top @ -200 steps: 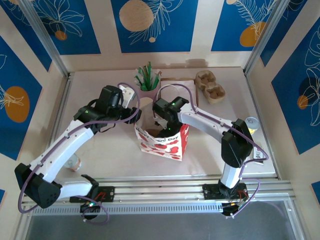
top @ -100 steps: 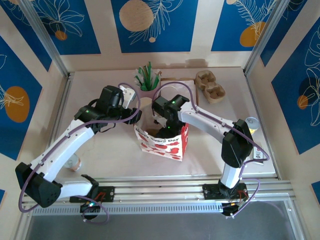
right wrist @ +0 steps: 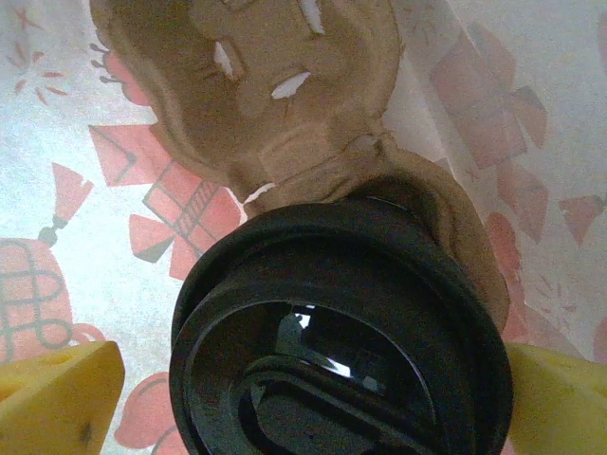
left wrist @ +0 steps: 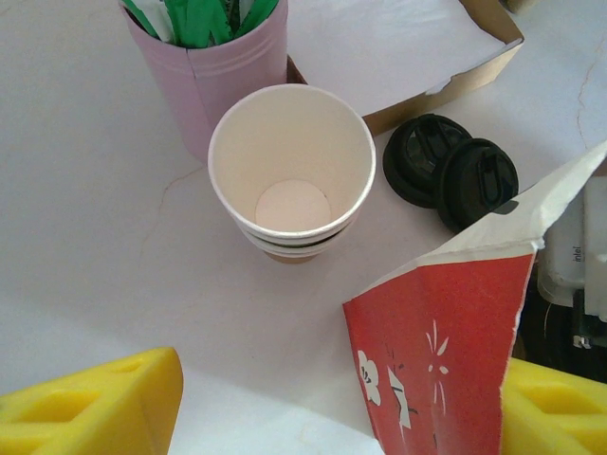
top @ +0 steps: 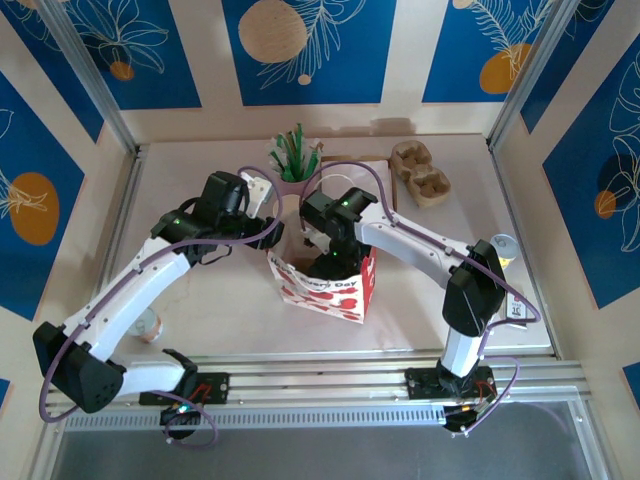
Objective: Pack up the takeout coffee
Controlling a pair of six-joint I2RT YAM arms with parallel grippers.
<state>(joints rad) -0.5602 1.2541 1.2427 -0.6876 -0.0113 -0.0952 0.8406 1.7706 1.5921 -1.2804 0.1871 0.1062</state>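
White bench [top: 230, 300], frame centre: a red-and-white paper bag [top: 335, 290]. Above it stand stacked white paper cups [left wrist: 292, 171], a pink cup of green sticks [left wrist: 213, 71], two black plastic lids [left wrist: 477, 180] and a shallow brown cardboard box [left wrist: 446, 90]; brown pulp cup carriers [top: 420, 172] upper right.

Far centre: 1 pink paper cup [left wrist: 228, 71], upright, holding several green sticks [left wrist: 204, 17]. Just right of it: 1 shallow brown cardboard tray [left wrist: 446, 90] lined with a white sheet [left wrist: 379, 43], flat on the white table [left wrist: 95, 237]. Far wall: 3 blue panels [top: 300, 50] printed with pale leaves and orange circles. Near edge: silver aluminium rail [top: 320, 380] running left to right.
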